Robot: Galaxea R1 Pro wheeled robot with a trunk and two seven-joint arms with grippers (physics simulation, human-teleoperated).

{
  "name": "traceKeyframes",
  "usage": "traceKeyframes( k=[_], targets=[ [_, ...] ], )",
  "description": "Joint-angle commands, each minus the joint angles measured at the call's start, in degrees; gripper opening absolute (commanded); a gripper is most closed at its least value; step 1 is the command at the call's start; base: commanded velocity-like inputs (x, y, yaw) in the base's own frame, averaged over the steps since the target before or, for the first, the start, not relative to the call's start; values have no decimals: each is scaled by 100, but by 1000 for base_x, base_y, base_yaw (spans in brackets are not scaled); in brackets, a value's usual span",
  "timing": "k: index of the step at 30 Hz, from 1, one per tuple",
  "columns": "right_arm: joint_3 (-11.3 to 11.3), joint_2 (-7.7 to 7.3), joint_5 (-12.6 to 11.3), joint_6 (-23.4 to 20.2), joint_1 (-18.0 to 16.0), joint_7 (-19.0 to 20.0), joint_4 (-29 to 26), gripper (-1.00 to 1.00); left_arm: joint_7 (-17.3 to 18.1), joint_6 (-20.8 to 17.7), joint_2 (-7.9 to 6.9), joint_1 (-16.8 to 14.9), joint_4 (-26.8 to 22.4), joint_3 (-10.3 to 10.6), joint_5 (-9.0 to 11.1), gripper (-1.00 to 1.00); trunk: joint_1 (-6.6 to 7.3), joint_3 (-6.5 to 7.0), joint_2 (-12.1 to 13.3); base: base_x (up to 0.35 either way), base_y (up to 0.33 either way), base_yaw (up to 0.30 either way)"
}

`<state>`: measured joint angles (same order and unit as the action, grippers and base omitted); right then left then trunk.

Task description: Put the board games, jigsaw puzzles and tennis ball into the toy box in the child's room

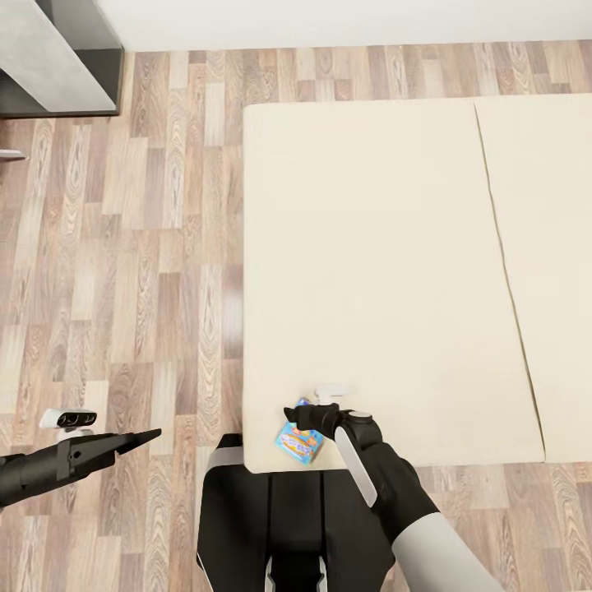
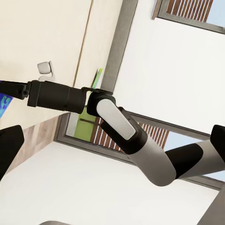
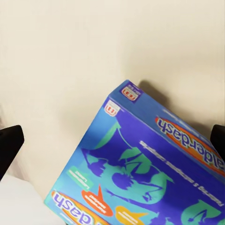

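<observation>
A blue board game (image 1: 298,445) lies flat at the near left corner of the bed (image 1: 370,247), a wide cream mattress with a seam. My right gripper (image 1: 296,411) hovers just over this box, open. In the right wrist view its dark fingertips (image 3: 9,145) stand wide apart on either side of the printed blue lid (image 3: 140,178), not touching it. My left gripper (image 1: 152,434) is out over the floor to the left of the bed, open and empty. The toy box, jigsaw puzzles and tennis ball are out of view.
Wood floor (image 1: 123,271) runs along the bed's left side and far end. A corner of the grey table (image 1: 45,57) shows at the far left. In the left wrist view a thin green strip (image 2: 98,77) sits by the grey headboard (image 2: 117,42); what it is I cannot tell.
</observation>
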<state>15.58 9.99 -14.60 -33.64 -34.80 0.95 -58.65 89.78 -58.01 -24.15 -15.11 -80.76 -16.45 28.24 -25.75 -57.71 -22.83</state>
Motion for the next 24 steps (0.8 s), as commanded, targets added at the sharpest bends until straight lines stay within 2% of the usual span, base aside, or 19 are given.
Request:
traceKeyframes(
  k=[1,13,24],
  targets=[
    [-3,1,2,-28,-1,10,-6,100,22,-61,-2,-1,-1,1,-3,100,-4,-6,-9,0,10,0],
    [-6,1,19,-46,-1,-9,-4,100,22,-54,-2,-1,-1,1,6,100,-4,-6,-9,0,2,0],
    [-25,1,14,-237,68,-16,-140,100,22,-52,-3,-1,16,1,6,100,-4,-6,-9,0,0,0]
  ],
)
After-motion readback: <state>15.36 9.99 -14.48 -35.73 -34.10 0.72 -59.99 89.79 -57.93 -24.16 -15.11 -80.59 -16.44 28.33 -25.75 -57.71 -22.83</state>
